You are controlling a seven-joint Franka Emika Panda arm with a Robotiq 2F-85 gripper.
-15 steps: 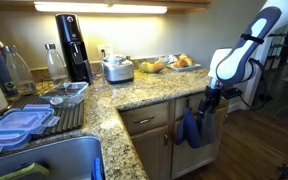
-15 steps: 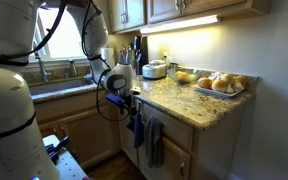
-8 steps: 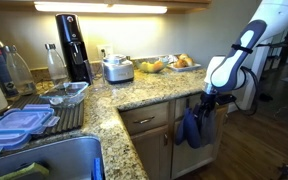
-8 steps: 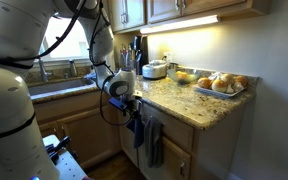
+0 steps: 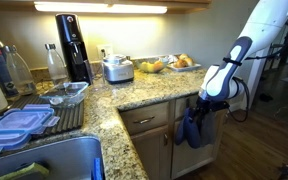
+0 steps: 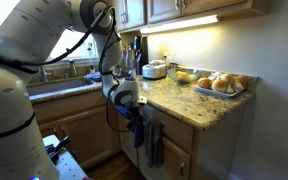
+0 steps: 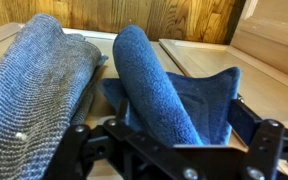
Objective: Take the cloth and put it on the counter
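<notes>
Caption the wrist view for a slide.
Open end effector straddles the blue cloth, a grey towel hanging beside it.

You have no lettering, label, brand, number or sign to read in any of the views. The tall black machine (image 5: 72, 45) and the bottles (image 5: 6, 62) to its left are too small and soft for any print on them to be made out. The wrist view shows only plain fabric and wood.
</notes>
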